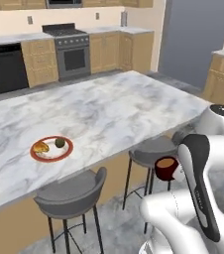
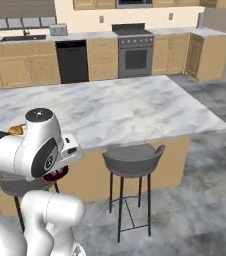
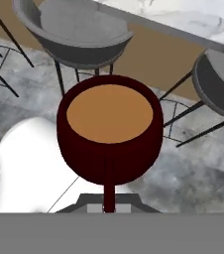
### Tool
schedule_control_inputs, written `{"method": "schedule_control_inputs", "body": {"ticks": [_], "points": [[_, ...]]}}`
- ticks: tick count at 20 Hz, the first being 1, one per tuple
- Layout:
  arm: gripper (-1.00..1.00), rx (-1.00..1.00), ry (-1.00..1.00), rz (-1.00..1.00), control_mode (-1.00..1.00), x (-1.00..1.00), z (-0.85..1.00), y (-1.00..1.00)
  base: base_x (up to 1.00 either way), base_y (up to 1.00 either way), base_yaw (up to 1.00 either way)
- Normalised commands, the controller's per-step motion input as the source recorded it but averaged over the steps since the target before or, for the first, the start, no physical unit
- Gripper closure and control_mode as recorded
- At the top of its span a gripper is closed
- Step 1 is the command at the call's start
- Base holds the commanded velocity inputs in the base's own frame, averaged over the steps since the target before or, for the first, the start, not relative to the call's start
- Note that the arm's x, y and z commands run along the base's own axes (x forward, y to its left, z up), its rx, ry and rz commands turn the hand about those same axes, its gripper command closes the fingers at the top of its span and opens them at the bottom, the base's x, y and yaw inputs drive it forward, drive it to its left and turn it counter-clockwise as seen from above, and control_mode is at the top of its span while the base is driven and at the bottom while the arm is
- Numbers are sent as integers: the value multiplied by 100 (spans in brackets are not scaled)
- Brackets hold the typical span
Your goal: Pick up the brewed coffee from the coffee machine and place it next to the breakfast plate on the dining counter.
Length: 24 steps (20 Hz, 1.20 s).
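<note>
a: state of the claw [image 3: 109, 206]?

b: clenched on the handle of the brewed coffee [image 3: 109, 131]. the mug sits directly ahead of the claw, upright, its handle running straight back between the jaws. fingertips themselves are too hidden to judge closer.

a: contents of the mug?

b: light brown liquid, level surface, filling it close to the rim. nothing spilled on the dark red wall.

a: where does the mug stand against the rest?

b: off the dining counter [image 1: 109, 106], held in the air beyond its near edge, above the grey floor. two grey stools [image 3: 77, 34] lie further ahead of the claw, below the counter edge. in the left base view the mug [image 1: 166, 167] shows just beside the arm's forearm.

a: and the breakfast plate [image 1: 52, 149]?

b: on the marble top, well apart from the claw, off to its left. it bears a yellow-orange pastry [image 1: 41, 147] and a small dark green round item [image 1: 60, 143], side by side, not touching
</note>
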Motion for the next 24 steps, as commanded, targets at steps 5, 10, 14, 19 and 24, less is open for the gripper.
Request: {"method": "schedule_control_inputs", "body": {"ticks": [5, 10, 14, 19, 24], "points": [[100, 0, 0, 0, 100, 0, 0, 0, 82, -45, 49], [100, 0, 0, 0, 100, 0, 0, 0, 73, -9, 49], [100, 17, 0, 38, -100, 97, -14, -3, 0, 0, 0], [100, 16, 0, 32, -100, 100, -3, -5, 0, 0, 0], [100, 4, 0, 29, -100, 100, -32, 2, 0, 0, 0]]}}
